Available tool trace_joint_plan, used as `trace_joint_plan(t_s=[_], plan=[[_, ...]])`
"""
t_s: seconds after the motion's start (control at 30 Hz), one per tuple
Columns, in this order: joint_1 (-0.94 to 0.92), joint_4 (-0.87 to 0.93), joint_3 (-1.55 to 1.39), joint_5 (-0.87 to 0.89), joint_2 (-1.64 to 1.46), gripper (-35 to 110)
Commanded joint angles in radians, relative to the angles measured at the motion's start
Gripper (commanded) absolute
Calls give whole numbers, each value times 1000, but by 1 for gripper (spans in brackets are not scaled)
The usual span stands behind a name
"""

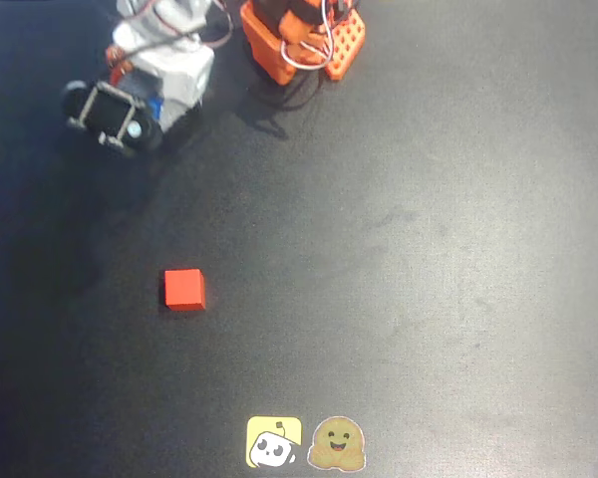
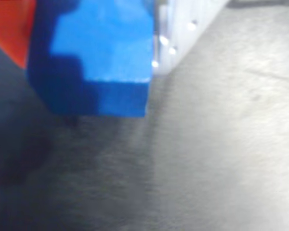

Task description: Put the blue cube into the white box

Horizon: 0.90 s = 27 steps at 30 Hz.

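Wrist view: blue cube (image 2: 103, 57) sits up close between an orange finger (image 2: 9, 29) at upper left and a pale, light-grey finger (image 2: 188, 29) at upper right – jaws closed onto it from both sides, cube gripped. Cube's lower face shaded, a blurry shadow on the bench under it; it is lifted clear of the surface.

Overhead view: arm head at upper left, white wrist housing (image 1: 174, 65) with a black camera bracket (image 1: 110, 115) in front. A sliver of blue (image 1: 155, 108) shows between bracket and housing – that is the cube, near the bench's top-left corner. Jaws themselves mostly hidden under the housing here.

Orange arm base (image 1: 299, 40) just right of the wrist at the top edge, white cables looping over it. Close neighbours, little room between them.

Bench (image 1: 429, 249) is a dark matte mat, faint scuffs and smudges, a brighter sheen in the wrist view's right half. Wide open room across the centre and whole right side.

Red cube (image 1: 184, 289) alone at left-centre, well apart from the arm, square to the frame. Two stickers at the bottom edge: a yellow one with a white cartoon figure (image 1: 274, 443), a round smiling brown one (image 1: 337, 444), just beside each other.
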<state>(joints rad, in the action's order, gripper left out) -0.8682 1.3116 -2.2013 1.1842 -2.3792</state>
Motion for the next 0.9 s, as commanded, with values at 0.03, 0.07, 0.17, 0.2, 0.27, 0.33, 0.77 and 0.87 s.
trace_joint_plan(t_s=[0.03,0.07,0.17,0.2,0.27,0.33,0.77,0.87], plan=[[-41,41,77,8,-87,0],[-44,63,80,20,-117,0],[-44,132,86,40,-222,0],[-44,146,87,40,-255,0],[-44,195,106,40,-282,0],[-55,219,107,28,-307,0],[-193,299,34,-11,-431,0],[-259,250,-23,-40,-434,0]])
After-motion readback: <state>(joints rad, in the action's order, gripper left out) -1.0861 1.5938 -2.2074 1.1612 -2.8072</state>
